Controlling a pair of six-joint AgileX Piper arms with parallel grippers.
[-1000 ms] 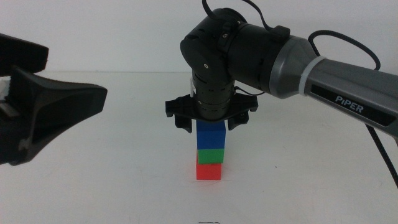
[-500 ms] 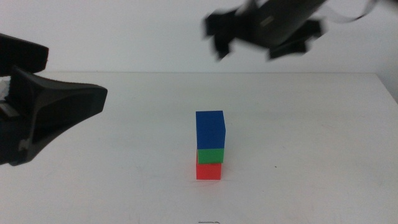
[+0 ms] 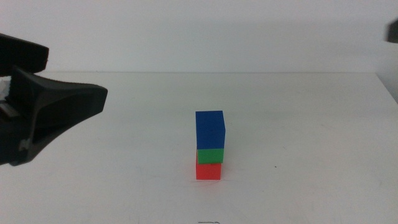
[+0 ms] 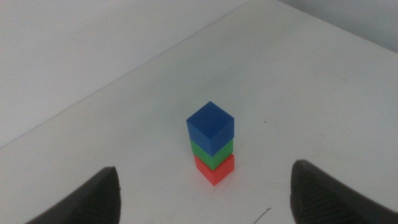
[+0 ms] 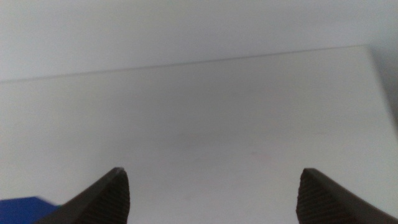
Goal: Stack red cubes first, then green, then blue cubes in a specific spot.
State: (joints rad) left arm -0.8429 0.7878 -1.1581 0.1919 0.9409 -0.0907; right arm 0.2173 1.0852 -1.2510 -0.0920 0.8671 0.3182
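Observation:
The three cubes stand as one upright stack on the white table. The blue cube is on top, the green cube is in the middle and the red cube is at the bottom. In the left wrist view the blue cube, the green cube and the red cube show between the open jaws. My left gripper is open and empty at the left side of the table, away from the stack. My right gripper is open and empty, raised off to the right. A corner of the blue cube shows in its view.
The white tabletop ends at a far edge against a pale wall. Its right edge shows at the picture's side. A dark bit of the right arm shows at the upper right edge.
My right gripper has let go of the blue cube, risen off the stack and swung away up and to the right, almost out of the middle view. The stack stays standing.

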